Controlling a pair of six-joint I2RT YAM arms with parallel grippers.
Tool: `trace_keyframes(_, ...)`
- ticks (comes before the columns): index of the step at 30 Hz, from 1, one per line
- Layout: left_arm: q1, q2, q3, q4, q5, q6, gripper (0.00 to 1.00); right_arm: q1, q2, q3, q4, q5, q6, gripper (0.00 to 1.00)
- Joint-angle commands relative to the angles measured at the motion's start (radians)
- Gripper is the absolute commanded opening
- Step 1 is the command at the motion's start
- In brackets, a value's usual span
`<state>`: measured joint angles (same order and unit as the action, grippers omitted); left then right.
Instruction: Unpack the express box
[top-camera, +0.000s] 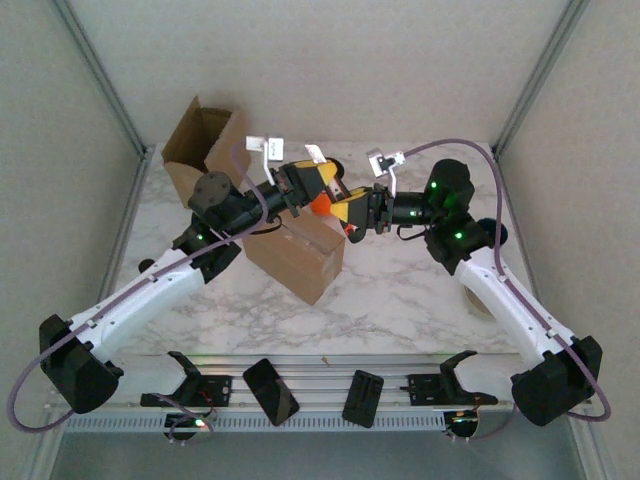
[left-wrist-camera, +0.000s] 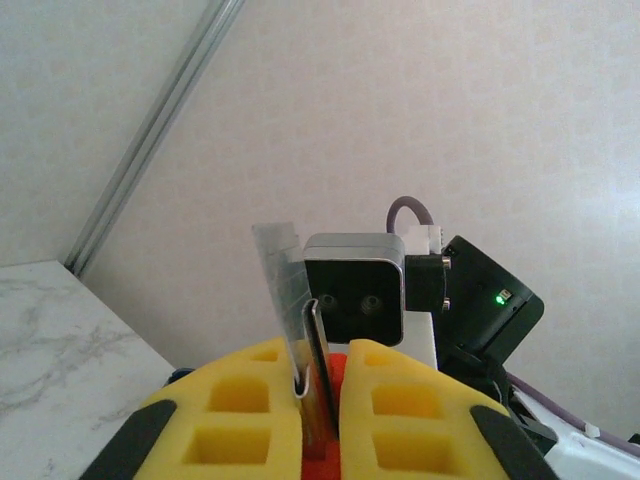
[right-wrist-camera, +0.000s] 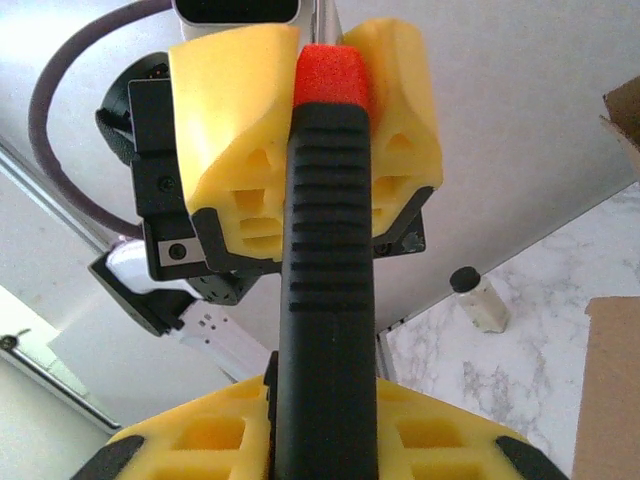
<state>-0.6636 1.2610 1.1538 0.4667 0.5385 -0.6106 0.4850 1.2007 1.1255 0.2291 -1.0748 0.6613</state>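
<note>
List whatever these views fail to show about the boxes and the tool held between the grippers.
- Open box, top external view: its own walls hide whatever is inside.
- Second box, top external view: the left gripper and right gripper overlap its top.
- Tool, right wrist view: the handle's end is cut off by the bottom edge.

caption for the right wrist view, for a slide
Mid-air, right pincer lets go as left pincer grips one black ribbed, red-tipped tool
</note>
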Motion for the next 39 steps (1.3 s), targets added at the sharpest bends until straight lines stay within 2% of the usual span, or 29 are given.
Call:
trace_keyframes(1, 0.003, -0.003, -0.044, 0.043, 0.005, 0.008, 0.0, 0.005, 0.007, 0.031, 0.14, 0.016, 0.097, 0.39)
trace_keyframes(3, 0.004, -0.001, -0.054, 0.07, 0.004, -0.014, 0.0, 0.005, 0.015, 0.02, 0.233, 0.027, 0.151, 0.48)
trace_keyframes(5, 0.004, 0.001, -0.06, 0.092, 0.002, -0.034, 0.0, 0.005, 0.027, 0.013, 0.301, 0.035, 0.191, 0.48)
trace_keyframes(13, 0.011, -0.018, -0.071, 0.106, -0.038, -0.052, 0.0, 0.017, 0.054, -0.024, 0.388, 0.038, 0.236, 0.43)
trace_keyframes(22, 0.04, -0.039, -0.071, 0.104, -0.041, -0.069, 0.0, 0.017, 0.006, -0.073, 0.299, 0.041, 0.169, 0.4)
trace_keyframes(26, 0.045, -0.045, -0.075, 0.107, -0.041, -0.074, 0.0, 0.017, 0.0, -0.074, 0.29, 0.04, 0.161, 0.36)
trace_keyframes(39, 0.047, -0.043, -0.083, 0.135, -0.035, -0.092, 0.0, 0.032, 0.07, -0.058, 0.412, 0.04, 0.24, 0.33)
